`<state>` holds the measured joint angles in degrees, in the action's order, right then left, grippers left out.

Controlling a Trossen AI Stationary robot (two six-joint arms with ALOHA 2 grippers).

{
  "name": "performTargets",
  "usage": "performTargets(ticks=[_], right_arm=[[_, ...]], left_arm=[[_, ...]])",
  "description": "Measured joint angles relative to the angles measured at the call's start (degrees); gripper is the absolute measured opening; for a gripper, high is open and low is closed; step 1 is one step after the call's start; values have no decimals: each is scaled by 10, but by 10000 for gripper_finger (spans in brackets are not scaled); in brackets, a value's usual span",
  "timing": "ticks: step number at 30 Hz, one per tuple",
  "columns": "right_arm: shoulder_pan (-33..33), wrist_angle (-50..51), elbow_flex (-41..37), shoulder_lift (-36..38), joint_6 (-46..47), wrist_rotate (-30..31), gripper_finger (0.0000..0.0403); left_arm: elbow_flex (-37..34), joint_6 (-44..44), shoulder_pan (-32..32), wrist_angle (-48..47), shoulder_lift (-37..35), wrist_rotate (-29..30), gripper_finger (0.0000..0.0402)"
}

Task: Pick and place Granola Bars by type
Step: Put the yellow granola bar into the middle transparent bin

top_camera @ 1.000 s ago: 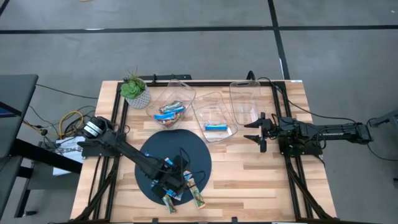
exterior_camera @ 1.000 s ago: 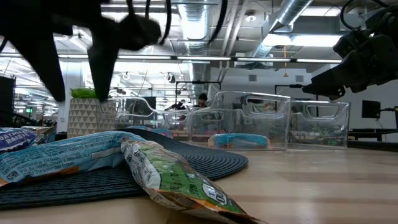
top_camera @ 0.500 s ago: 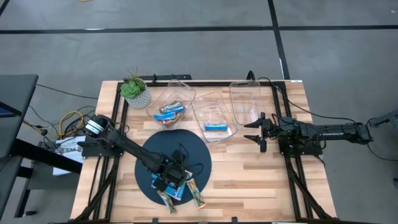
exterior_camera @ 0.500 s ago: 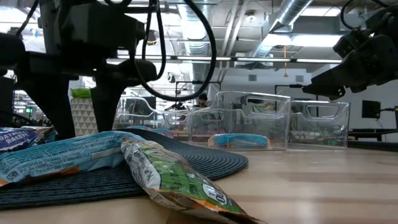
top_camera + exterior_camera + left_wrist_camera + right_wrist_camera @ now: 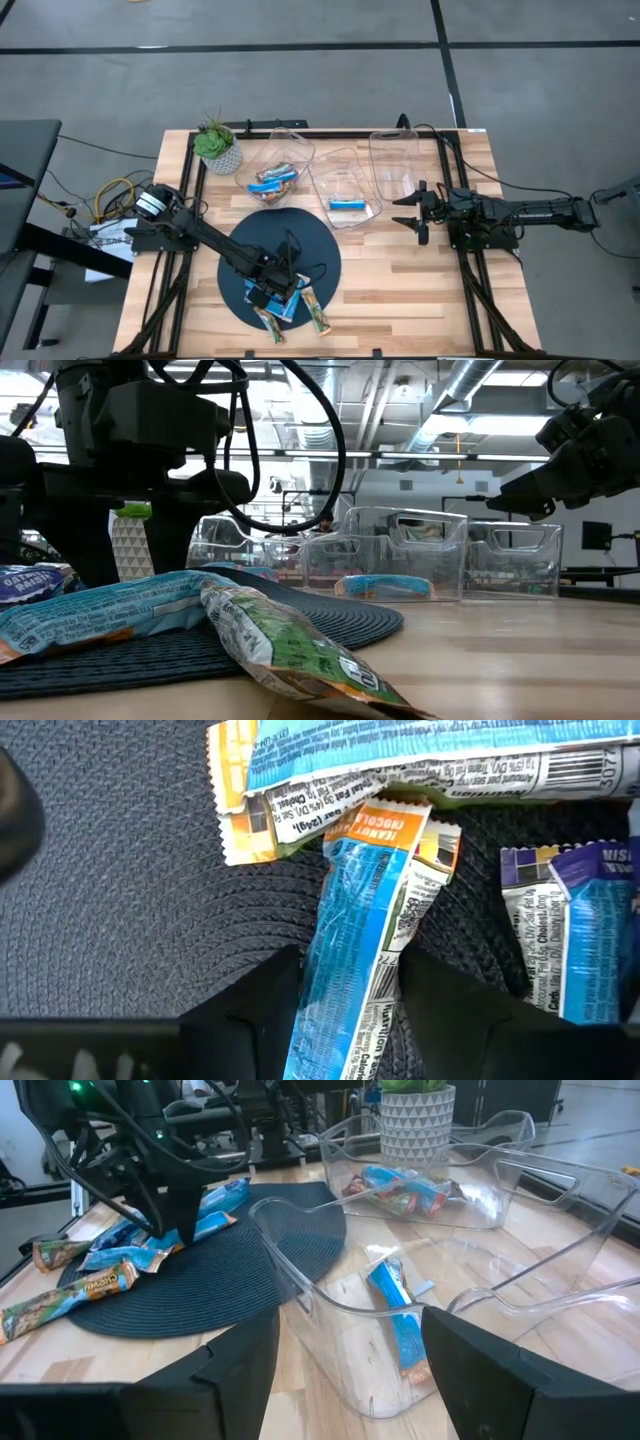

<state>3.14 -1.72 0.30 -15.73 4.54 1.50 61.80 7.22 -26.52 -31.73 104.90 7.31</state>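
Note:
Several granola bars point(image 5: 292, 306) lie piled on the near edge of the dark round mat point(image 5: 300, 245); a green one point(image 5: 300, 650) rests half on the wood. My left gripper point(image 5: 350, 1010) is down over the pile, open. Its fingers stand on either side of a blue bar with an orange end point(image 5: 362, 910) that lies flat on the mat. More bars point(image 5: 275, 180) lie in the left clear bin, and one blue bar point(image 5: 350, 206) lies in the middle bin. My right gripper point(image 5: 415, 212) waits open at the table's right side, above the wood. My left gripper comes from above, pointing down, with its fingers point(image 5: 255, 1010) across the blue bar and close against both long edges near one end point(image 5: 345, 1020). I cannot tell whether they touch it. The bar lies flat on the mat.
Three clear bins stand along the far side; the right one point(image 5: 392, 165) holds nothing that shows. A potted plant point(image 5: 218, 145) stands at the far left corner. Bare wood point(image 5: 400, 290) lies between the mat and the right arm. Black frame rails run down both table sides.
My left gripper has come down onto the pile of bars at the mat's near edge, keeping the same finger gap. The green bar and the blue bar nearest the low camera have shifted slightly.

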Motion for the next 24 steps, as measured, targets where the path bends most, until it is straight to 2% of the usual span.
performTargets(ticks=[14,24], right_arm=[[0,0,0,0,0,0,240],[0,0,0,0,0,0,240]], left_arm=[[-1,-3,0,32,-1,0,65],[-2,-6,0,85,-53,34,53]])
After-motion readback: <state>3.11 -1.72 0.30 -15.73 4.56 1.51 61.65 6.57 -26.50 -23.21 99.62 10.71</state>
